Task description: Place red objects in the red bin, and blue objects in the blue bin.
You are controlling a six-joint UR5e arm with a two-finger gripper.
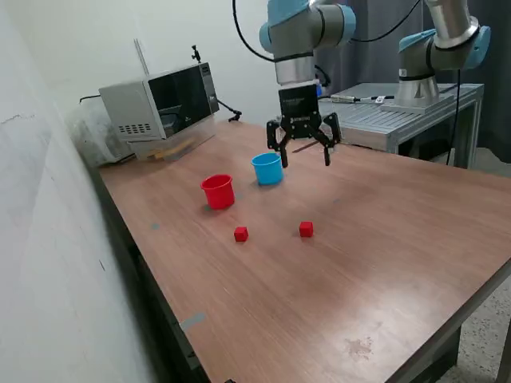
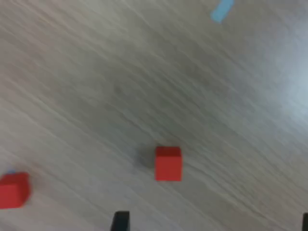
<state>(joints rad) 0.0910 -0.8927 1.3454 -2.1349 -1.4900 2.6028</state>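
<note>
Gripper (image 1: 304, 155) hangs above the wooden table (image 1: 383, 263), fingers spread wide, nothing between them. It sits just beside the light blue cup (image 1: 267, 168), toward the exterior view's right and above it. Red cup (image 1: 218, 191) stands upright near the blue one, on the exterior view's left.

2 small red cubes rest on bare tabletop in front of the cups, apart from each other: one (image 1: 241, 234) below the red cup, the other (image 1: 306, 229) nearer the exterior view's right. Neither is in a cup.

Wrist view, blurred: both red cubes on the wood grain, one mid-frame (image 2: 168, 163), one at the edge (image 2: 14, 190). No dark blue cubes seen in either view; cup interiors not visible.

Microwave (image 1: 162, 101) at the table's far corner.
</note>
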